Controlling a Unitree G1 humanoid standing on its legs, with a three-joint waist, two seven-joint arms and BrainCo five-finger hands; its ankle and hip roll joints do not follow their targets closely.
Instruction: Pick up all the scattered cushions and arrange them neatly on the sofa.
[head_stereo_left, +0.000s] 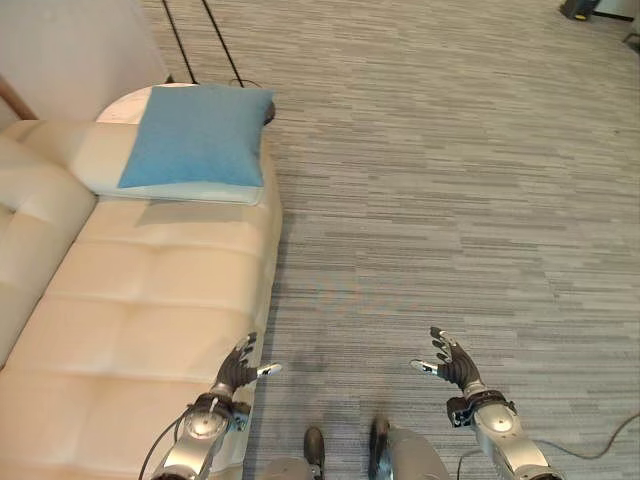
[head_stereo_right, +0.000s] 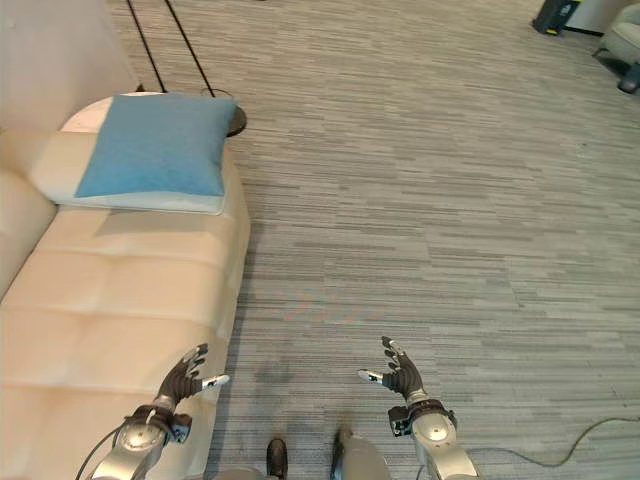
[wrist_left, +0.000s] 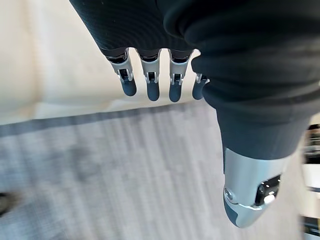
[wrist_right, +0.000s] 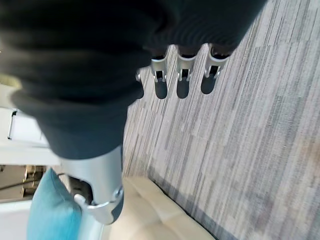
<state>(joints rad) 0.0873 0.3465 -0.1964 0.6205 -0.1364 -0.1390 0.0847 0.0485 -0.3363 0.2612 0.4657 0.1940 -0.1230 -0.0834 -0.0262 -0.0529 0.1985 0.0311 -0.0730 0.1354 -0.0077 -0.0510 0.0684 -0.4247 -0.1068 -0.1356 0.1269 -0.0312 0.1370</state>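
A blue cushion (head_stereo_left: 198, 140) lies flat on the far end of the cream sofa (head_stereo_left: 140, 320), against its armrest; it also shows in the right wrist view as a blue cushion (wrist_right: 47, 210). My left hand (head_stereo_left: 236, 370) hovers low over the sofa's front edge, fingers (wrist_left: 150, 82) straight and empty. Over the grey carpet to the right, my right hand (head_stereo_left: 452, 362) is open too, its fingers (wrist_right: 181, 77) spread with nothing held. Both hands are far from the cushion.
Striped grey carpet (head_stereo_left: 450, 180) stretches to the right of the sofa. A lamp stand's dark base (head_stereo_right: 235, 120) and thin poles stand just beyond the sofa's far end. Dark objects (head_stereo_left: 585, 8) sit at the far right corner.
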